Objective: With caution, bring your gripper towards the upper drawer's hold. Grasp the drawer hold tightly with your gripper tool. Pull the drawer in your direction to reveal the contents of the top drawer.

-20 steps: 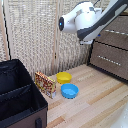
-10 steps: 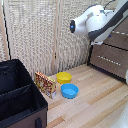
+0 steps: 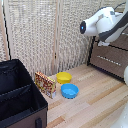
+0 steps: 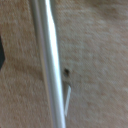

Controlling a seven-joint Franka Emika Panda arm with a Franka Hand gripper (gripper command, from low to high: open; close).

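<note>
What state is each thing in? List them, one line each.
Wide dark brown wooden drawer front: shut, flush with the cabinet.
Slim silver metal bar handle: close before the wrist camera, ungrasped.
Black fabric case: open-topped.
Yellow round bowl: upright.
Blue round bowl: upright.
Pincer: open.

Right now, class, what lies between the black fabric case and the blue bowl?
In the exterior view, a small patterned box stands on the wooden floor between the black fabric case and the blue bowl.
</note>
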